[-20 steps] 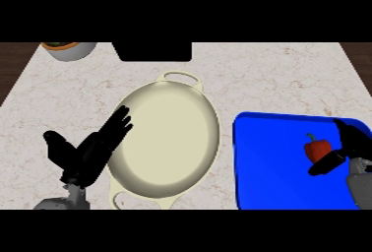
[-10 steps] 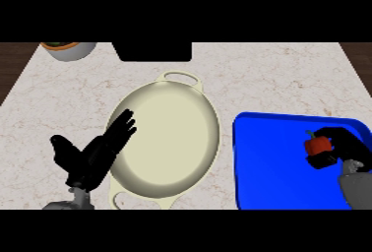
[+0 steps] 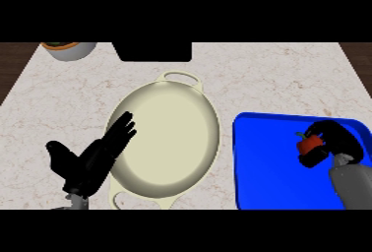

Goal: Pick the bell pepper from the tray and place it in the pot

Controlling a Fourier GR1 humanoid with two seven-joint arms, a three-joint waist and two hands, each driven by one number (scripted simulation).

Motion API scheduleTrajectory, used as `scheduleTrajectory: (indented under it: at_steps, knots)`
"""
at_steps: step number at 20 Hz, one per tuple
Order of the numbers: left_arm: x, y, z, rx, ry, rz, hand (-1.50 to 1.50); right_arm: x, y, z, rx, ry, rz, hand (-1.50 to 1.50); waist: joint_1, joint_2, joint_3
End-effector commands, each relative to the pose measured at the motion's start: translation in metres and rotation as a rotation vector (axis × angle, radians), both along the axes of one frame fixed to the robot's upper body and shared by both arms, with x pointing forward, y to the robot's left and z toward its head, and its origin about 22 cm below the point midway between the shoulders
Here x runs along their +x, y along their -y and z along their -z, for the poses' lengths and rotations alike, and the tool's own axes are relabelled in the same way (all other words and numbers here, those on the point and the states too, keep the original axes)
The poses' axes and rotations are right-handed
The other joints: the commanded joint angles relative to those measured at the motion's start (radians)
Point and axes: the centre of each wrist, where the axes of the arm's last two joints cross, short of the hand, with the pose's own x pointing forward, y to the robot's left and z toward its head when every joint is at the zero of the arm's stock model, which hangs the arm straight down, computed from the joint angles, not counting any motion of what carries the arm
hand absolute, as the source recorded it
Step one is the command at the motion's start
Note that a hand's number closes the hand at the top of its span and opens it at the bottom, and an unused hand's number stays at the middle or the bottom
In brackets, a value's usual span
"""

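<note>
Curls the right hand [image 3: 338, 139] with fingers wrapped round the red bell pepper [image 3: 309, 143], at the right part of the blue tray [image 3: 269, 167]. Holds the left hand [image 3: 87, 165] open, fingers straight, overlapping the cream pot [image 3: 167, 138] at its left rim on the marble tabletop [image 3: 276, 78].

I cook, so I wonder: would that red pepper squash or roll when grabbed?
Probably stiff: the pepper looks undented in the curled robot hand. Likely light, being far smaller than the pot. Its round body might roll on the flat tray.
</note>
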Motion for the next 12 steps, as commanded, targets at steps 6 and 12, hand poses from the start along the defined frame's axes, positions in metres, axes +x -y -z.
scheduleTrajectory:
  at_steps: [6,12]
  knots:
    - [0.006,-0.009,0.002,-0.005,-0.016,-0.023,0.0,-0.089,-0.178,0.016,0.113,0.02,-0.372,1.5,-0.034,-0.017,-0.001]
    - [0.001,-0.019,0.0,0.005,-0.021,-0.022,0.0,-0.177,-0.219,-0.019,0.032,0.098,-0.367,1.5,-0.032,-0.012,0.001]
